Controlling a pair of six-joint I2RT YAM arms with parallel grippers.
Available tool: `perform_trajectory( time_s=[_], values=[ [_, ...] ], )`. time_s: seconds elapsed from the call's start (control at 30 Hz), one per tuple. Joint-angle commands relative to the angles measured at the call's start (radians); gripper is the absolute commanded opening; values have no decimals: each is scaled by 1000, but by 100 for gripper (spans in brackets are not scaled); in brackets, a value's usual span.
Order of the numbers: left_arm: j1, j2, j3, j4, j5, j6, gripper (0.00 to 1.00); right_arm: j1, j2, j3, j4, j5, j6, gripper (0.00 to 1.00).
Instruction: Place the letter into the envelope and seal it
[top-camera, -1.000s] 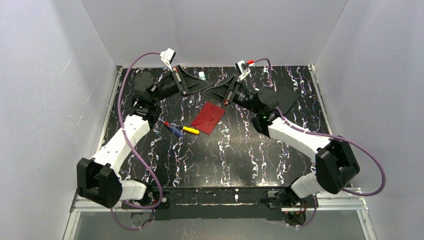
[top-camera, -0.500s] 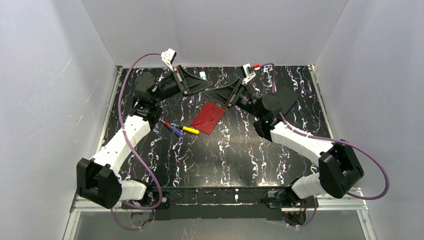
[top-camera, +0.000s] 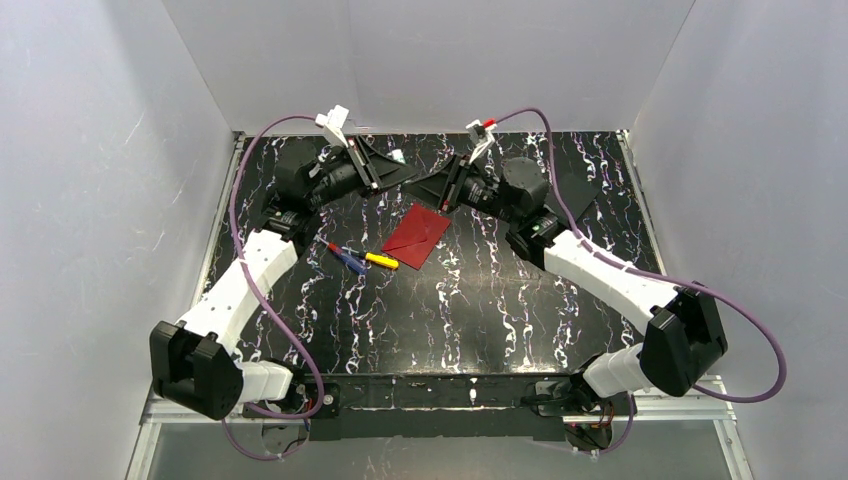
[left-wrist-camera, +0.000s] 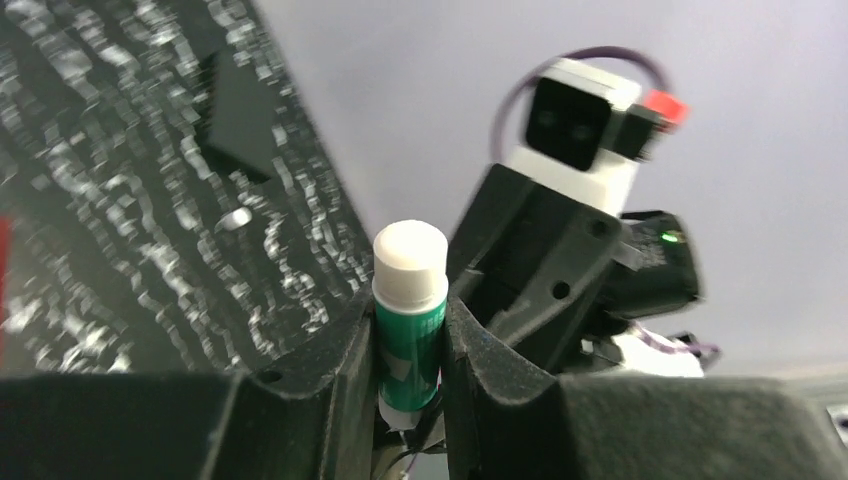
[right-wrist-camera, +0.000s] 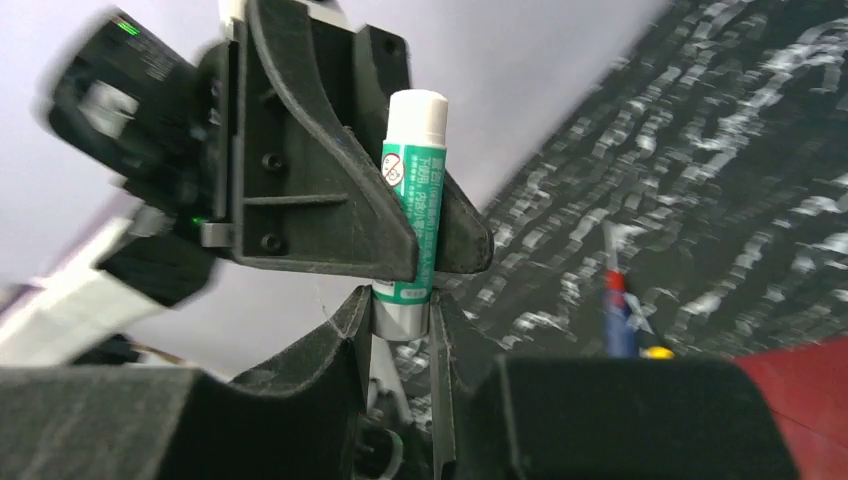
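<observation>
The dark red envelope (top-camera: 418, 234) lies flat at mid-table, flap pointing right; a corner of it shows in the right wrist view (right-wrist-camera: 800, 370). The letter is out of view. Both grippers meet above the back of the table on a green glue stick (top-camera: 398, 156). My left gripper (left-wrist-camera: 410, 340) is shut on its green body (left-wrist-camera: 408, 345), white end up. My right gripper (right-wrist-camera: 400, 320) closes on the stick's grey lower end (right-wrist-camera: 400, 312), just below the left gripper's fingers (right-wrist-camera: 330, 200). From above, the right gripper (top-camera: 418, 183) sits right of the left gripper (top-camera: 402, 168).
A blue-and-red screwdriver (top-camera: 347, 256) and a yellow screwdriver (top-camera: 381, 260) lie left of the envelope. A black square sheet (top-camera: 575, 195) rests at the back right. White walls enclose the table on three sides.
The right wrist has swung left and down toward the left gripper, and its jaws widened, then closed again on the stick's end. The left gripper sank slightly. The envelope has not moved.
</observation>
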Motion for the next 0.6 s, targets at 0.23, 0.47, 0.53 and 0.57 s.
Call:
perform_trajectory(
  time_s=[0.23, 0.47, 0.53, 0.57],
  values=[
    [-5, 95, 256, -764, -244, 278, 0, 31, 178, 292, -803, 378, -634, 1],
    [14, 89, 258, -662, -179, 290, 0, 3, 97, 301, -669, 123, -436, 61],
    [26, 76, 249, -599, -115, 278, 0, -27, 37, 236, -531, 57, -283, 73],
    [33, 67, 241, -548, -76, 267, 0, -41, -1, 178, -437, 39, -185, 76]
  ],
)
